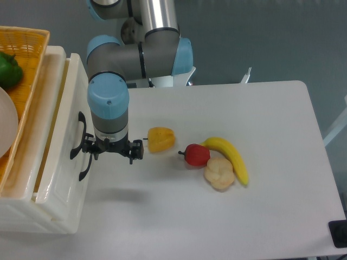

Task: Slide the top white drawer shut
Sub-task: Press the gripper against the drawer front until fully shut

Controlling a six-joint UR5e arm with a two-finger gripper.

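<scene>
The tool (pixel 111 153) hangs low over the bench (pixel 227 216), pointing down, its body pressed against the front of the top white drawer (pixel 68 146) right beside the black curved handle (pixel 79 136). From this high view the fingers show below the wrist, spread wide open. The drawer sits at the left edge of the bench, nearly flush with the white cabinet (pixel 32 211), only a thin gap showing along its top. An orange wicker basket (pixel 21 49) rests on the cabinet. Right of the tool lie a yellow pepper (pixel 161 139), a red pepper (pixel 196 155), a banana (pixel 232 157) and a pale bun-like piece (pixel 219 173).
</scene>
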